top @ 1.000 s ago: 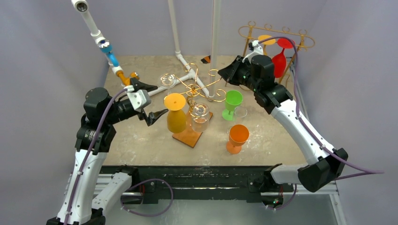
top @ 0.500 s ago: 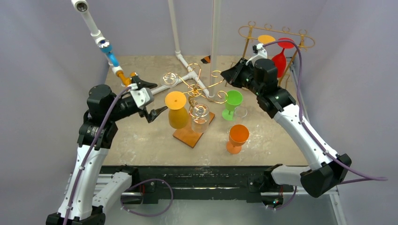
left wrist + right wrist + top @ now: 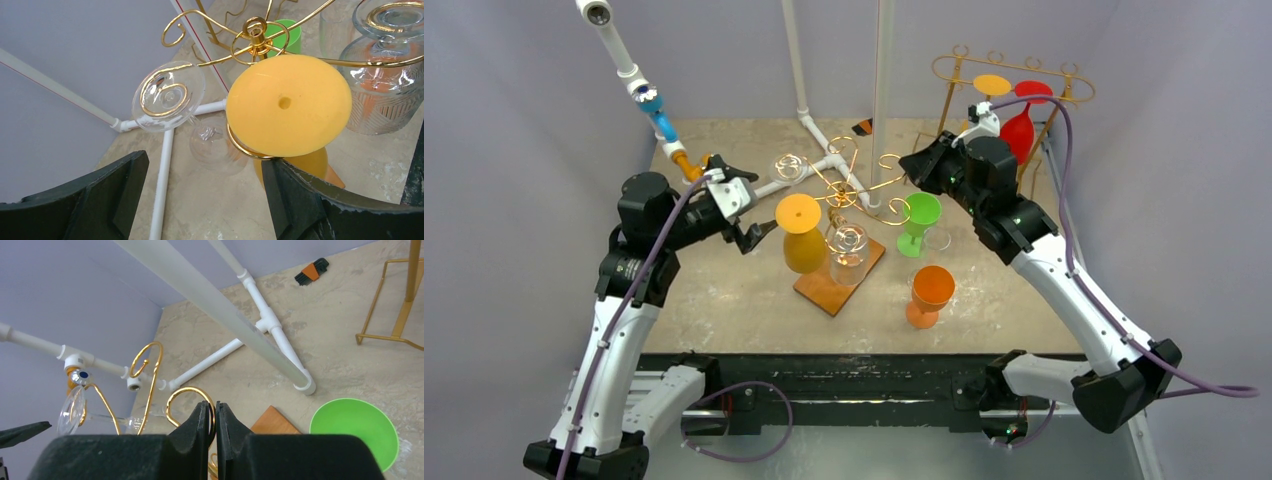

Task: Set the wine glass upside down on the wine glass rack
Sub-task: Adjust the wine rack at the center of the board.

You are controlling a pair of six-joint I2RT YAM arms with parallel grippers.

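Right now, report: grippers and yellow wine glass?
Left gripper open beside yellow wine glass. Glass hangs upside down on gold rack. Right gripper shut on rack arm.

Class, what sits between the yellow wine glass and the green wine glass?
In the top view, a clear glass hangs foot-up from the gold rack between the yellow wine glass and the green wine glass.

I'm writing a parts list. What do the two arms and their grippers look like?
The left arm and right arm have white links and bulky black joints. A purple cable runs along each. The left gripper and right gripper have thick, matt black, tapering fingers on a white wrist block. No markings are legible.
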